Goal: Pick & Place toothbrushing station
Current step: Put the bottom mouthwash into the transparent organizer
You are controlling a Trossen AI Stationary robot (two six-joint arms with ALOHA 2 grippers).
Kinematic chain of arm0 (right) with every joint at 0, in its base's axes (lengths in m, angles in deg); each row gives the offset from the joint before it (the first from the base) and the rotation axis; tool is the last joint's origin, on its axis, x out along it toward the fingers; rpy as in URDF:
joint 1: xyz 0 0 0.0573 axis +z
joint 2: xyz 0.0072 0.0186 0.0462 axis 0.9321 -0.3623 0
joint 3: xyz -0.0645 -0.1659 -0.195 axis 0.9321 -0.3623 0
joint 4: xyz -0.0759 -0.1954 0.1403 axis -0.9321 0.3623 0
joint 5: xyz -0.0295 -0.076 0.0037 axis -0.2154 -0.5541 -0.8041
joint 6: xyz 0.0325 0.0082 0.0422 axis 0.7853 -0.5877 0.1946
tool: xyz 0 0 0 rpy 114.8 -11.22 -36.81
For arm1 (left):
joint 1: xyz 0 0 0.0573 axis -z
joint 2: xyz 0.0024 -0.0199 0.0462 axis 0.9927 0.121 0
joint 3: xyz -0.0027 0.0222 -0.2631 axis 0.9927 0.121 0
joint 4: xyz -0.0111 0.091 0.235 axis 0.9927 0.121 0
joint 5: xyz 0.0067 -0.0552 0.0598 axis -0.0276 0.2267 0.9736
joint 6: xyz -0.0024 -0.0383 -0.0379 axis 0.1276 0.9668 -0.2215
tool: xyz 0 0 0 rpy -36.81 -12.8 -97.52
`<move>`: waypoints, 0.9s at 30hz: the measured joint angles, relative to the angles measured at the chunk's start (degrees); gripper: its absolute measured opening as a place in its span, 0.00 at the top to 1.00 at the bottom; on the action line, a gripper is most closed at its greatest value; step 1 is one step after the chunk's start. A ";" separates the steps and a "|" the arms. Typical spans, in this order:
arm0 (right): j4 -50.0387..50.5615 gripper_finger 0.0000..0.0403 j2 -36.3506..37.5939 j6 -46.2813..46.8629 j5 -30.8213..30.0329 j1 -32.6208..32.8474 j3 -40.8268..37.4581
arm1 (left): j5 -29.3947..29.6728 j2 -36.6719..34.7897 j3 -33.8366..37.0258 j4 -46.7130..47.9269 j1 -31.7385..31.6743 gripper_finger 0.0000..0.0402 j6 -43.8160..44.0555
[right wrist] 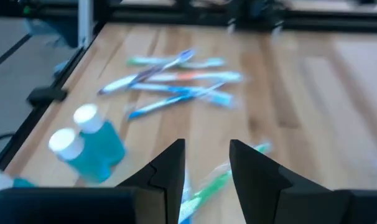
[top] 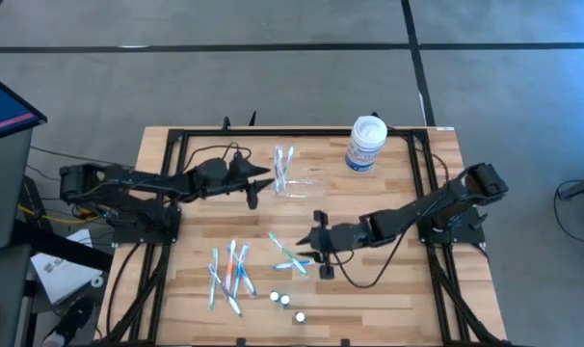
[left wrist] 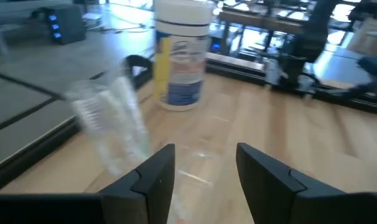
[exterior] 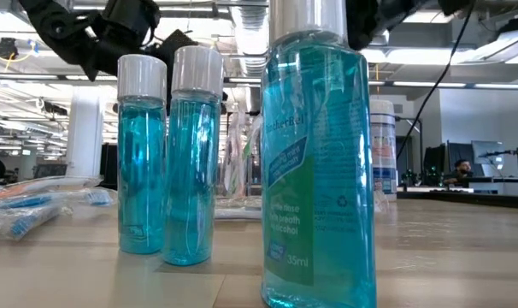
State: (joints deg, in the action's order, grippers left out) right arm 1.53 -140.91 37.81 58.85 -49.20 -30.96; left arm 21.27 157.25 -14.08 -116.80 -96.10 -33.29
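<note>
The small transparent, colourless plastic organizer (top: 285, 173) stands upright on the light wooden slatted table (top: 388, 289), in the far middle part of it, with several toothbrushes standing in its compartments. The left gripper (top: 254, 194) sits just beside the organizer on its left, and its two dark fingers (left wrist: 152, 180) stand apart with nothing between them; in the left wrist view the clear organizer (left wrist: 111, 124) shows blurred, off to one side of the gap. A white cylindrical jar with a blue label (top: 366, 143) stands well apart, near the far right corner. The right gripper (top: 320, 260) hangs over the middle of the table, jaws apart and empty, above two or three green and blue toothbrushes (top: 288, 254) lying loose. A further scatter of blue, white and orange toothbrushes (top: 228, 273) lies nearer the front left. Three small bottles of blue mouthwash with white caps (top: 285, 301) stand together near the front edge.
</note>
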 joint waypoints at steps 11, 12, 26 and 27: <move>-7.05 0.71 -6.44 -0.02 9.34 3.17 0.07 | 0.01 -0.90 0.00 0.18 8.96 0.59 -0.60; -6.63 0.71 -6.47 -0.01 9.74 3.37 0.04 | 0.01 -0.90 0.00 0.17 9.55 0.59 -0.59; -10.04 0.71 -6.47 1.29 10.72 9.78 0.04 | 0.06 -0.85 0.00 0.09 12.64 0.59 -0.53; -10.23 0.71 -6.47 1.55 10.70 10.08 0.04 | 0.06 -0.85 0.00 0.07 12.64 0.59 -0.53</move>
State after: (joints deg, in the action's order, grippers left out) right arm -8.70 -147.39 39.36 69.55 -39.12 -30.92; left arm 21.32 156.39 -14.08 -116.72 -83.46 -33.81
